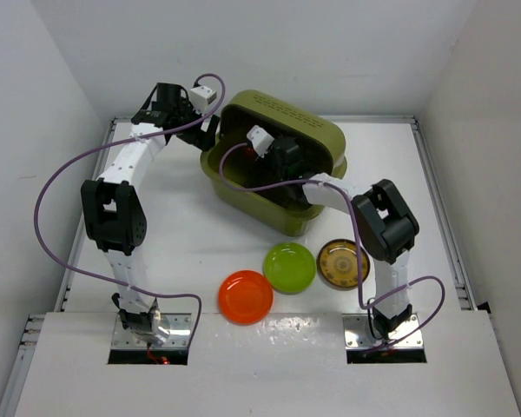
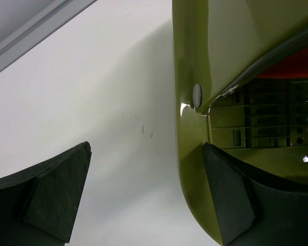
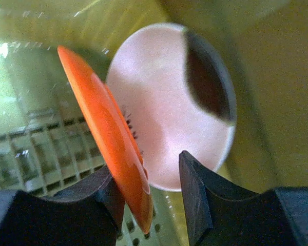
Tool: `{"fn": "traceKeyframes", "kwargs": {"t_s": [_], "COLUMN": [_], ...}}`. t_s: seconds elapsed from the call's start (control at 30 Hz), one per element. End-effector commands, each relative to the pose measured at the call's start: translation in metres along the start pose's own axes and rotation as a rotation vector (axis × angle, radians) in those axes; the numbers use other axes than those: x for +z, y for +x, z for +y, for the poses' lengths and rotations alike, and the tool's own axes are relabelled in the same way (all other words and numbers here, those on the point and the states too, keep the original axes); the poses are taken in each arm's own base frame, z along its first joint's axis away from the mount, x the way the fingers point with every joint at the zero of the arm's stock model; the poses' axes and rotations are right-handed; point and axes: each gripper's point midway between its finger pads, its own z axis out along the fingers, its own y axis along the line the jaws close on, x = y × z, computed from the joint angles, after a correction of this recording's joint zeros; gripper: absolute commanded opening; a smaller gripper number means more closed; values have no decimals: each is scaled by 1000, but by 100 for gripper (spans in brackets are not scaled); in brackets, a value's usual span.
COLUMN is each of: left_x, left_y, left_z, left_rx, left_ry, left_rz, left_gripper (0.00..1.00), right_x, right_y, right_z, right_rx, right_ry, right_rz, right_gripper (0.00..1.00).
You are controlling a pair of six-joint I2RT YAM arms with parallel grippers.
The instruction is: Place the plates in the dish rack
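Observation:
The olive-green dish rack (image 1: 323,132) stands at the back middle of the table. My right gripper (image 1: 273,156) reaches inside it. In the right wrist view an orange-red plate (image 3: 105,128) stands on edge between the jaws of that gripper (image 3: 146,166). It leans on the left finger, with a gap to the right finger, so the gripper is open. My left gripper (image 1: 210,130) is open and straddles the rack's left wall (image 2: 192,51), one finger inside (image 2: 231,200). A second orange-red plate (image 1: 245,296), the lime green plate (image 1: 289,267) and the brown patterned plate (image 1: 343,262) lie flat in front.
A pale round patch (image 3: 164,97) shows on the rack wall behind the held-up plate. The rack's slotted floor (image 3: 36,154) lies under it. A strip of orange-red (image 2: 292,64) shows inside the rack in the left wrist view. White walls enclose the table.

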Motion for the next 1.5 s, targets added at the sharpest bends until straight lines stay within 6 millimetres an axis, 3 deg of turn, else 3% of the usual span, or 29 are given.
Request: {"fn": "traceKeyframes", "kwargs": {"t_s": [0.0, 0.23, 0.47, 0.7, 0.93, 1.1, 1.2, 1.37, 1.47], "left_x": [3, 1, -1, -2, -4, -6, -9, -11, -11], "left_y": [41, 40, 41, 40, 41, 42, 42, 42, 42], "left_z": [-18, -21, -22, -28, -28, -29, -30, -33, -33], "left_rx": [-19, -20, -20, -6, 4, 4, 4, 3, 3], "left_ry": [67, 75, 75, 92, 92, 92, 92, 101, 101], "left_rz": [139, 136, 136, 133, 132, 132, 132, 129, 129], "left_gripper": [95, 95, 95, 95, 95, 95, 95, 95, 95], "right_x": [-6, -7, -10, -21, -24, -27, -31, -33, -33], "right_y": [-45, -61, -55, -74, -74, -82, -82, -81, -86], "right_z": [-51, -60, -62, -71, -81, -84, -84, -83, -83], "right_rx": [87, 131, 125, 142, 137, 127, 124, 122, 107], "right_ry": [139, 153, 170, 179, 252, 292, 297, 298, 303], "right_rz": [-91, -120, -97, -130, -124, -134, -124, -112, -121], "right_gripper": [44, 49, 54, 60, 33, 33, 48, 51, 59]}}
